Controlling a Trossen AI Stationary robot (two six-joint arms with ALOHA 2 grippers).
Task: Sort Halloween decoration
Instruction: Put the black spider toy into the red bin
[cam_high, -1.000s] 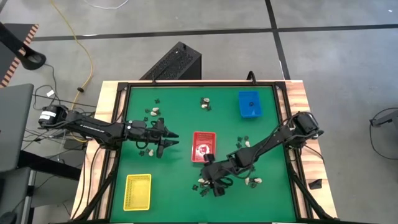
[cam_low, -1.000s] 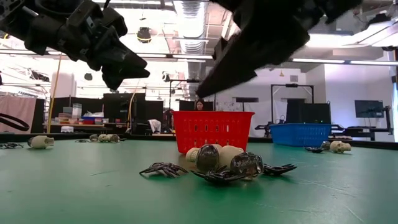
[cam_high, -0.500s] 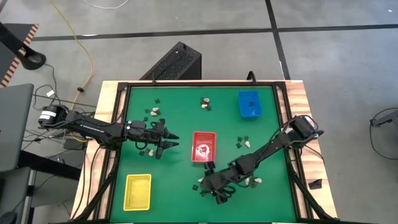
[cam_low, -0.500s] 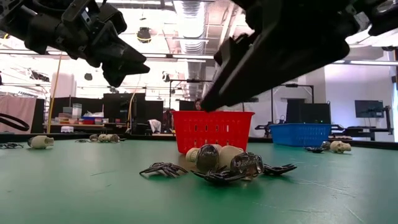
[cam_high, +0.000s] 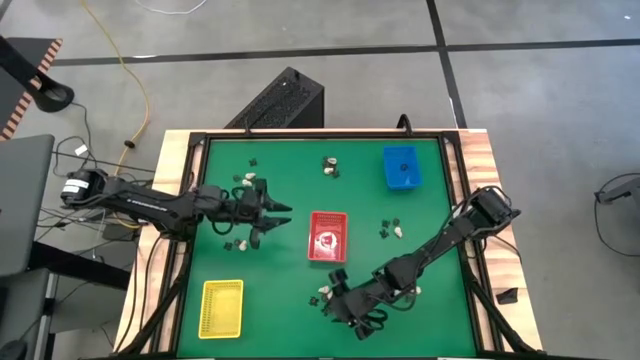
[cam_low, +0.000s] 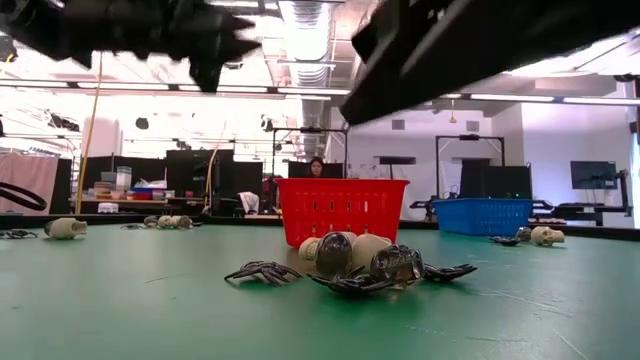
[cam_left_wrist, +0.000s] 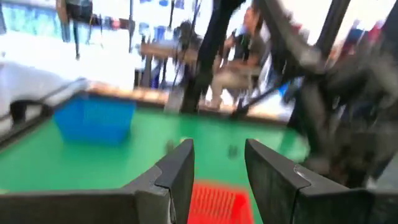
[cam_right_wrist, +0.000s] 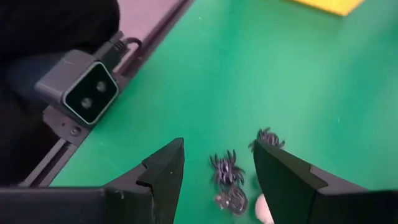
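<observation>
Overhead, Halloween decoration pieces (cam_high: 332, 166) lay scattered over the green table (cam_high: 280, 300); the right gripper (cam_high: 345, 312) hung above a cluster near the front edge, below the red tray (cam_high: 327, 236), while the left gripper (cam_high: 272, 213) waited left of that tray. Low down, cream lumps and black spiders (cam_low: 262, 271) sat clumped before the red tray. Left wrist: fingers spread, nothing between them. Right wrist: fingers spread over a spider (cam_right_wrist: 227, 172). Picking looked to be the step in hand; next it likely needed a descent and a clean pinch on one piece.
</observation>
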